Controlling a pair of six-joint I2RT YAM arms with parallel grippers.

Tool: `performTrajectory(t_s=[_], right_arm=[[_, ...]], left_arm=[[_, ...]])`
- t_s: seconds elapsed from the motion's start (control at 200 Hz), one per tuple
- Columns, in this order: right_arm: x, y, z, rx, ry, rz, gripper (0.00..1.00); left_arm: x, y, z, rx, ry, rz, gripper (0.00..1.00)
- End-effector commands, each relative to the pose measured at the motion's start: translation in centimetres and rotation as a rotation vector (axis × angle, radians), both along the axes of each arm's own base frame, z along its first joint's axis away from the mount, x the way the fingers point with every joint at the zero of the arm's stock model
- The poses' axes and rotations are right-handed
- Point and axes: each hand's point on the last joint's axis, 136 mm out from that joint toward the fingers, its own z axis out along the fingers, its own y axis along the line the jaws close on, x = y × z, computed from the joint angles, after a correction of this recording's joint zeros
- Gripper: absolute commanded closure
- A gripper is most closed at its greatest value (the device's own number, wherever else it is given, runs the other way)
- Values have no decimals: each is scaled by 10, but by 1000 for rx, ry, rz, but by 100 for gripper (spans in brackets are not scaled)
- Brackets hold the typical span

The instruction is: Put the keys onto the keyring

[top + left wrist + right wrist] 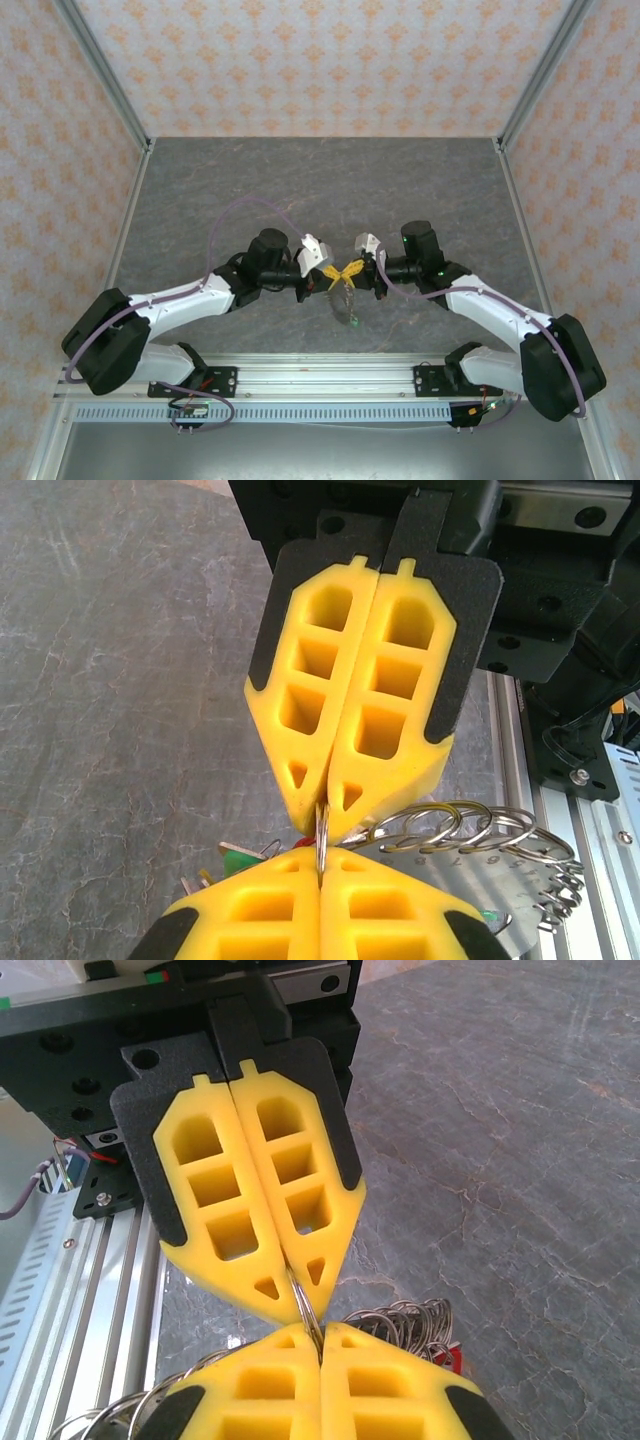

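My left gripper [335, 272] and right gripper [357, 269] meet tip to tip above the table's near middle. Both are shut on one thin metal ring [322, 832] of the keyring [346, 303], a chain of linked steel rings that hangs below them. In the left wrist view my left gripper [321, 868] pinches the ring from below and the right gripper [322, 808] from above; the ring chain [470, 830] trails right. A green key [240, 861] and a red key [300, 837] peek out on the left. In the right wrist view my right gripper [320, 1342] holds the ring [308, 1305], with bunched rings [400, 1320] and a red key [451, 1359] beside it.
The grey marble-patterned table [320, 190] stretches beyond the arms. An aluminium rail [320, 372] runs along the near edge just below the hanging keyring. Patterned walls [320, 60] and metal posts enclose the far side and both flanks.
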Motion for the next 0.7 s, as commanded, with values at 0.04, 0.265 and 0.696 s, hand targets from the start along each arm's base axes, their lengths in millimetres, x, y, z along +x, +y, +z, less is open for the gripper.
performTrajectory(t_s=[0.04, 0.265, 0.696], right_arm=[[0, 3, 20, 10, -73, 40, 100], [-3, 2, 28, -19, -104, 67, 100], [-4, 6, 35, -31, -124, 89, 100]], left_arm=[[0, 3, 19, 52, -90, -17, 84], [-1, 11, 8, 193, -99, -52, 78], [4, -4, 14, 189, -93, -111, 77]])
